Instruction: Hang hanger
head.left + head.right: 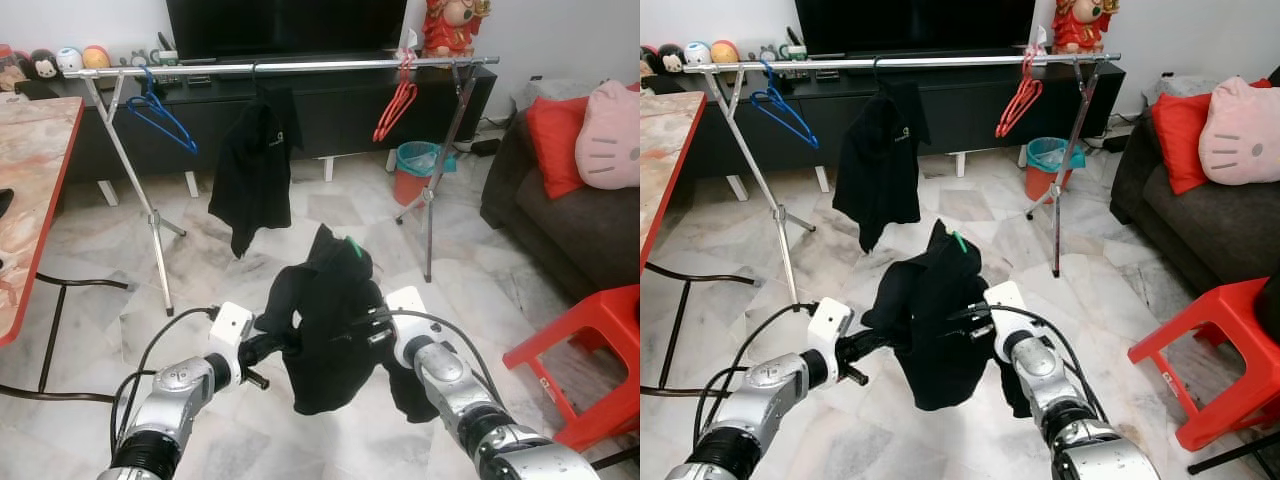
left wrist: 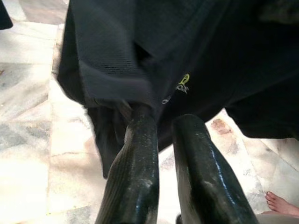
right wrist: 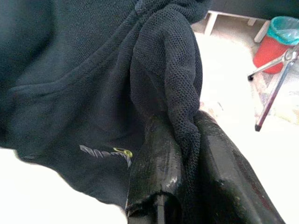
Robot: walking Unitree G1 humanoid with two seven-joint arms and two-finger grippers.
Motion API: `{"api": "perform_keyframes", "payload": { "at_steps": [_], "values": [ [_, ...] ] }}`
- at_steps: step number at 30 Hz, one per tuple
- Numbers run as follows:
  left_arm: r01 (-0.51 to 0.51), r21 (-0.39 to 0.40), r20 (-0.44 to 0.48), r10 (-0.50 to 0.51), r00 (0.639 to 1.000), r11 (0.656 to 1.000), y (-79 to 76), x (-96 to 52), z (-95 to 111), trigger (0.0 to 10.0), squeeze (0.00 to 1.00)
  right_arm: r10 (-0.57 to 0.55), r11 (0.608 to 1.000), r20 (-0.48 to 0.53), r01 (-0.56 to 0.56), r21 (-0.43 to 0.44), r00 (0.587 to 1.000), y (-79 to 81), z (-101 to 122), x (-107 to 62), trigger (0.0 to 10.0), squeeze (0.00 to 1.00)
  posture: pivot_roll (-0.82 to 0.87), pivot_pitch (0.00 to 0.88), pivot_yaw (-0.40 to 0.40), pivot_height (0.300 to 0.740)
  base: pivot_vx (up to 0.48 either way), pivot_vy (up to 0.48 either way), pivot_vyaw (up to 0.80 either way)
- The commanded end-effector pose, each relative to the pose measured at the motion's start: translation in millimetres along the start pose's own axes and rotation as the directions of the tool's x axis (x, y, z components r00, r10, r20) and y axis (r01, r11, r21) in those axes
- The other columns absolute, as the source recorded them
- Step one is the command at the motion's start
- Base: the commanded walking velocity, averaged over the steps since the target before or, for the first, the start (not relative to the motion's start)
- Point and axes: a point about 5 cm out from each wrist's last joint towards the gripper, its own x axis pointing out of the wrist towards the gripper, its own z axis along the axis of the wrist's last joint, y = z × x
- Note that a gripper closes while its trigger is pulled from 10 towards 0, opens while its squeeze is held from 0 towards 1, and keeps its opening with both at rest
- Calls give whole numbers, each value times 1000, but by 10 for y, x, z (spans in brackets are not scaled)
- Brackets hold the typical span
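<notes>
Fingers of the left gripper [image 1: 268, 347] and right gripper [image 1: 372, 330] pinch the black shirt [image 1: 330, 320]; carrying step, so next it needs lifting to the rail [image 1: 300, 66].

No text is legible; the black shirt's [image 3: 84, 93] small logo is unreadable.

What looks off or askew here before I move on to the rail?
The black garment held between the left gripper and right gripper hangs bunched and lopsided. On the rail, the blue hanger and red hangers hang tilted.
</notes>
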Motion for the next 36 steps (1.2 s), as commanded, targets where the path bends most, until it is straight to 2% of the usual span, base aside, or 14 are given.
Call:
{"api": "perform_keyframes", "payload": {
  "at_steps": [1,12,17,20,23,24,27,28,29,32,34,36],
  "values": [
    [3,-19,5,-3,1000,1000,-6,3,-35,10000,1000,-37,999,93,37,5,995,-95,216,38,10000,0,49,0,-29,740,0,0,0],
    [14,-10,11,-14,1000,1000,21,-32,-28,10000,1000,-5,1000,119,6,-4,993,9,219,41,10000,0,50,0,-15,740,0,0,0],
    [-89,9,64,88,994,996,201,-100,93,10000,1000,48,999,160,-50,6,986,-25,274,29,10000,0,50,0,-11,740,0,0,0],
    [-89,9,64,88,994,996,201,-100,93,10000,1000,48,999,160,-50,6,986,-25,274,29,10000,0,50,0,-11,740,0,0,0],
    [-138,21,126,135,983,990,288,-141,227,10000,1000,122,992,199,-124,-2,972,-80,303,-7,10000,0,47,0,-8,740,0,0,0],
    [-159,35,158,151,976,987,323,-166,309,10000,1000,188,982,211,-186,-26,959,-125,314,-38,10000,0,47,0,-8,740,0,0,0],
    [-161,39,163,153,975,986,328,-170,324,10000,1000,201,979,213,-199,-31,956,-133,316,-45,10000,0,47,0,-8,740,0,0,0],
    [-157,51,172,146,974,986,329,-179,354,10000,1000,231,973,215,-224,-57,949,-160,333,-58,10000,0,36,0,-8,740,0,0,0],
    [-135,76,177,120,977,988,324,-204,387,10000,0,281,958,205,-262,-114,938,-223,357,-85,10000,0,31,0,-8,740,0,0,0],
    [-76,139,176,51,983,987,304,-264,452,10000,0,406,906,152,-375,-199,901,-359,393,-155,10000,0,28,0,-15,740,0,0,0],
    [-64,154,173,37,984,986,301,-276,463,10000,0,432,893,140,-401,-206,891,-381,400,-168,10000,0,28,0,-17,740,0,0,0],
    [-11,182,152,-17,988,983,283,-321,489,10000,0,530,833,93,-497,-243,843,-405,400,-219,10000,0,28,0,-21,740,0,0,0]
  ]
}}
